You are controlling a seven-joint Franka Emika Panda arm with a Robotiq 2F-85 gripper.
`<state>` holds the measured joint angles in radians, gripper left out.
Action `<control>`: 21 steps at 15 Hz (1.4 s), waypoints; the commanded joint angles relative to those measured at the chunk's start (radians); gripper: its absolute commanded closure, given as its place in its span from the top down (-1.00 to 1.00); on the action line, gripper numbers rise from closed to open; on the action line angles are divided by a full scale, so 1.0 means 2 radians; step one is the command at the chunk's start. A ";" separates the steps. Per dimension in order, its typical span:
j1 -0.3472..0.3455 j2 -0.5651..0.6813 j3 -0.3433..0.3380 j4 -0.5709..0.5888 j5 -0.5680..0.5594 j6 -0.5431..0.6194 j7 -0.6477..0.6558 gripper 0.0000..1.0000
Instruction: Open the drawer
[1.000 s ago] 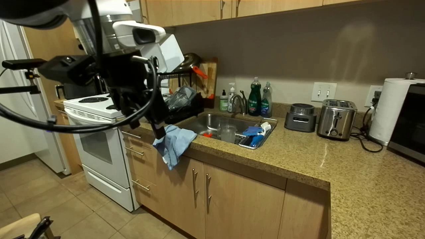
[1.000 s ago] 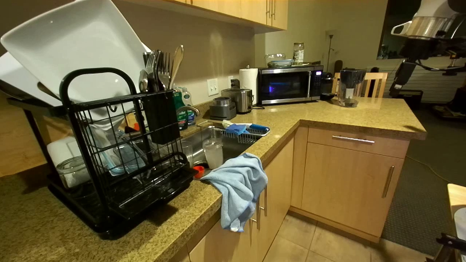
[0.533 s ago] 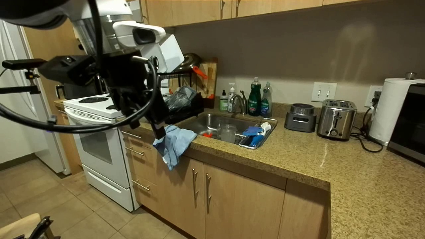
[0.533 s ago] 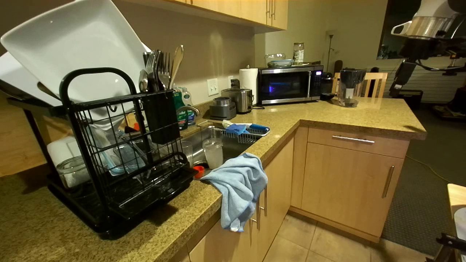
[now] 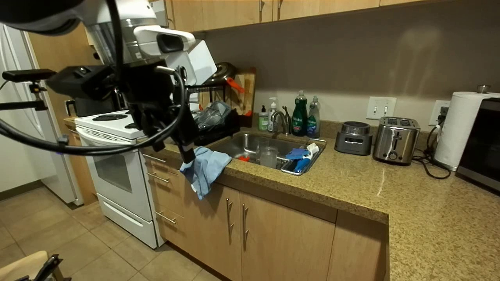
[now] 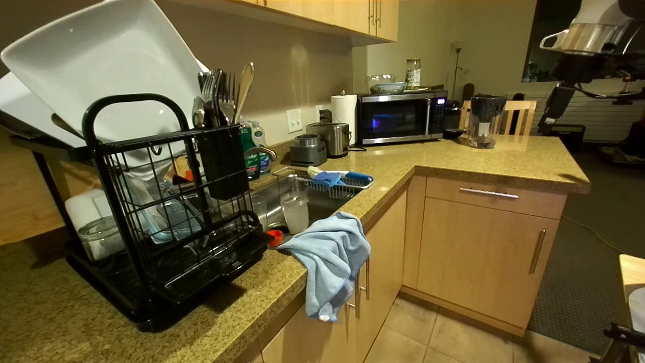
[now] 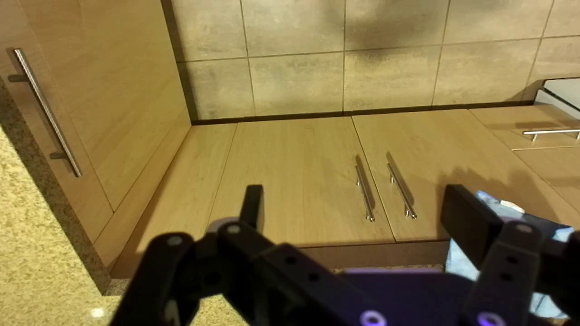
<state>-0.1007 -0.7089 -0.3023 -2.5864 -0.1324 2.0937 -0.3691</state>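
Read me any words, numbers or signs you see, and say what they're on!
Nothing reads clearly.
Green dish soap bottle: maybe "Palmolive", too blurred to be sure.
Blue-labelled dish soap bottle: too small.
Black-topped pump bottle, white-topped pump bottle: too small.
Microwave display: lit, too blurred.
Glass jar: label too small.

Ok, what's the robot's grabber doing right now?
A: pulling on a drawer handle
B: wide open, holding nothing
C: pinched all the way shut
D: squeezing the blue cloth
B: in the wrist view the gripper has its fingers spread far apart, with cupboard doors showing through the gap and nothing gripped.
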 commanded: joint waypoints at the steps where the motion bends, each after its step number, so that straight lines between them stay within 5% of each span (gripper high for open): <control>1: 0.000 0.042 0.022 0.004 -0.003 0.039 0.018 1.00; 8: -0.006 0.189 0.060 0.076 -0.003 0.111 0.081 1.00; 14: -0.013 0.300 0.068 0.156 -0.008 0.081 0.141 1.00; 21: -0.013 0.378 0.065 0.195 -0.013 0.025 0.135 1.00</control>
<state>-0.1108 -0.0054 -0.1865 -2.2237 -0.1333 2.1854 -0.1004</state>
